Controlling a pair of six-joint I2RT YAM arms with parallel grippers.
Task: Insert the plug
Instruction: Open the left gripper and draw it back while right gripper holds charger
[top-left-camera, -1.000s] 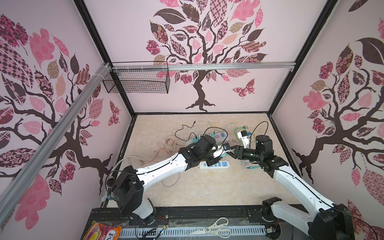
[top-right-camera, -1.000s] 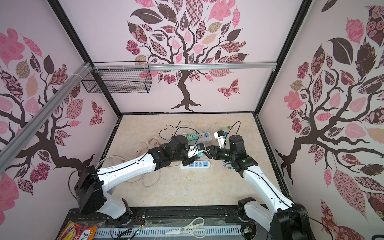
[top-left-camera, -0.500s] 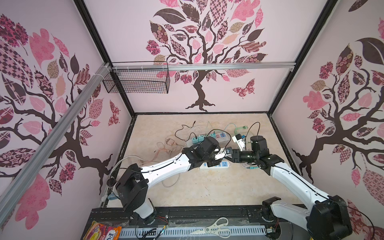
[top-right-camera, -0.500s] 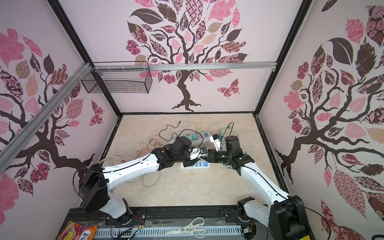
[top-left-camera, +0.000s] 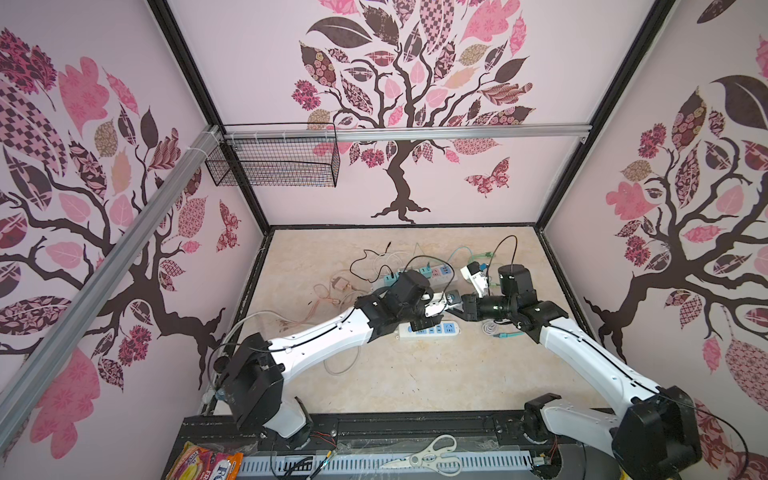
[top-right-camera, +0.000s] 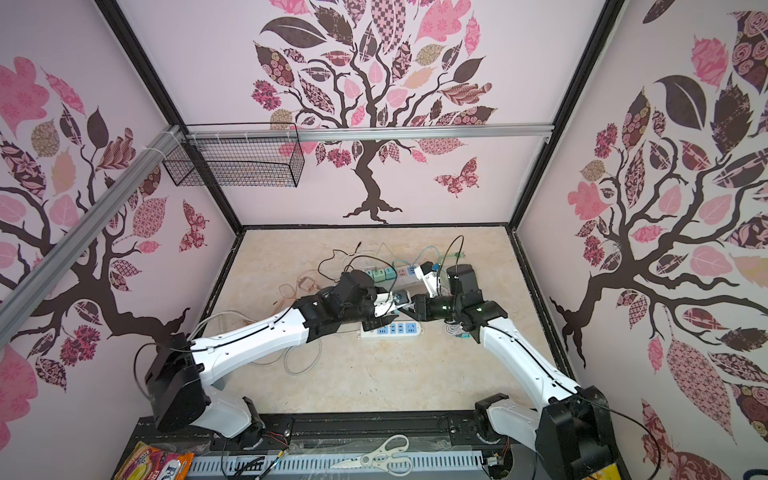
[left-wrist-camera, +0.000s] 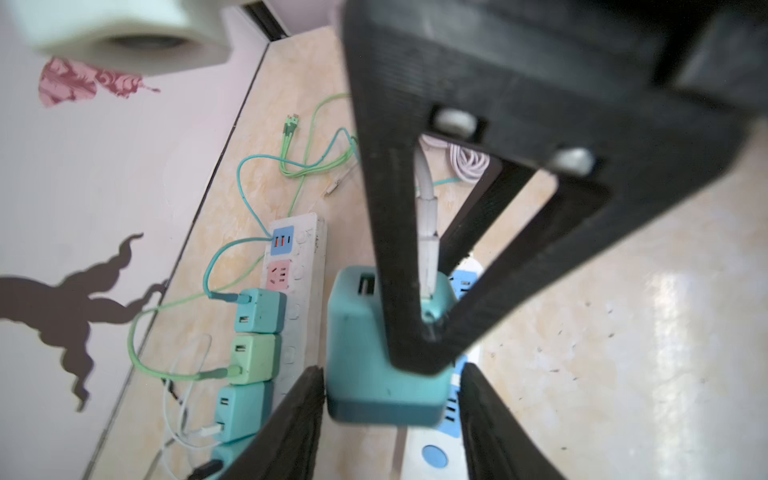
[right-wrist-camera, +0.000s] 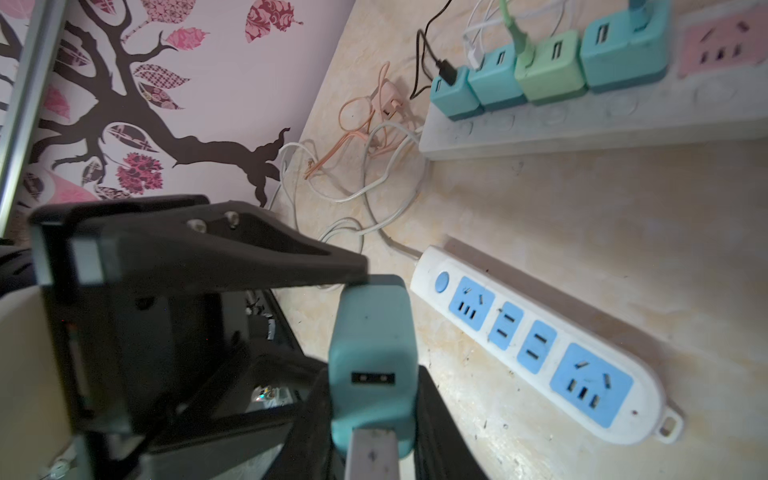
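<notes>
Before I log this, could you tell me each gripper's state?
Left gripper: open, flanking the teal USB charger.
Right gripper: around teal USB charger; cannot tell.

Both top views high overhead, tilted steeply down over whole tabletop (top-left-camera: 415, 386); wrist cameras close, facing each other, sharing teal charger (left-wrist-camera: 365, 374), white USB plug (left-wrist-camera: 428, 245).

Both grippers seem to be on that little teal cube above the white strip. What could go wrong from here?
Both the left gripper and right gripper sit around the teal charger in mid-air; if one releases before the other holds firmly, it could drop.
The white cable plugged into it runs between the right gripper's fingers and might get pinched or tugged.
Its prongs are hidden, so lining up with the power strip could miss.
</notes>
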